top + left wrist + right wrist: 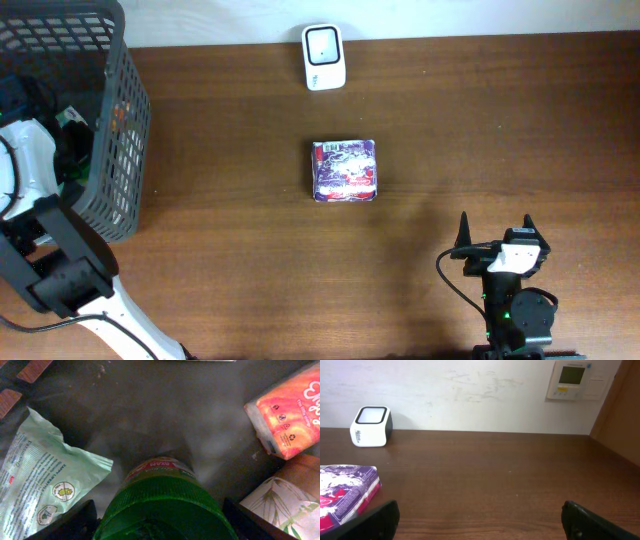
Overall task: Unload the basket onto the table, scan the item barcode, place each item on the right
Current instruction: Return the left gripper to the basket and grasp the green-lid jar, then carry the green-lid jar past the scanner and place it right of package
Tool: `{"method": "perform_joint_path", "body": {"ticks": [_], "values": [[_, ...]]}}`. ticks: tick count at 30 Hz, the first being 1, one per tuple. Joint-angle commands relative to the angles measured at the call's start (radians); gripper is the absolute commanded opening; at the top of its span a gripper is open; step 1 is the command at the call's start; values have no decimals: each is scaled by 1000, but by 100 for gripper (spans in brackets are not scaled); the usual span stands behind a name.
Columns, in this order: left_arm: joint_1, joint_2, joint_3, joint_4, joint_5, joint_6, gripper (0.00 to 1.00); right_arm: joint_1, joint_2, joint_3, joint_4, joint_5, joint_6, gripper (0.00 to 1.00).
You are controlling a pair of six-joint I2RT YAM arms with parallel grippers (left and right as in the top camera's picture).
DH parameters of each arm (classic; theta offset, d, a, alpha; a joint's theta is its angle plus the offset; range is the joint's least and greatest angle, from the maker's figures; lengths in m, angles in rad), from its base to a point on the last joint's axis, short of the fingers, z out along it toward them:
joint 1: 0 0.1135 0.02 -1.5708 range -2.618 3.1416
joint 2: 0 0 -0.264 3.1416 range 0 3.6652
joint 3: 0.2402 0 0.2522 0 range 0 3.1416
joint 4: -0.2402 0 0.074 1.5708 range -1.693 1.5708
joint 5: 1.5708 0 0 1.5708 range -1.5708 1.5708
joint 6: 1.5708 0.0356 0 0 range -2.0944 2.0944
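Your left tool [161,521] is straddling the green ribbed-lid plastic jar [160,491], lower centre; gripping or not, I cannot tell. Keep it centred. The right tool [485,522] is standing wide open, empty.

left arm [65,280]: white shells, black joints. right arm [520,312]: black, white wrist block, green LED, looped black cable. right pincer [496,222]: black, pointed.

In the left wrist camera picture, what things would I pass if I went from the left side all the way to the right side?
pale green packet → green-lidded bottle → orange pack
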Motion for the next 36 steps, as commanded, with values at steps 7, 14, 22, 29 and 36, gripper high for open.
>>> {"method": "perform_joint_path", "body": {"ticks": [7, 14, 22, 29, 36], "values": [[-1, -40, -2, 0, -7, -2, 56, -7, -5, -8, -4, -2, 1, 98], [4, -229, 95, -5, 129, -3, 54, -7, -5, -8, -4, -2, 1, 98], [0, -546, 168, 58, 481, -52, 51, -7, -5, -8, -4, -2, 1, 98], [-298, -583, 168, 93, 640, -115, 50, -7, -5, -8, -4, -2, 1, 98], [-760, -403, 168, 128, 393, -114, 50, -7, -5, -8, -4, -2, 1, 98]]}}
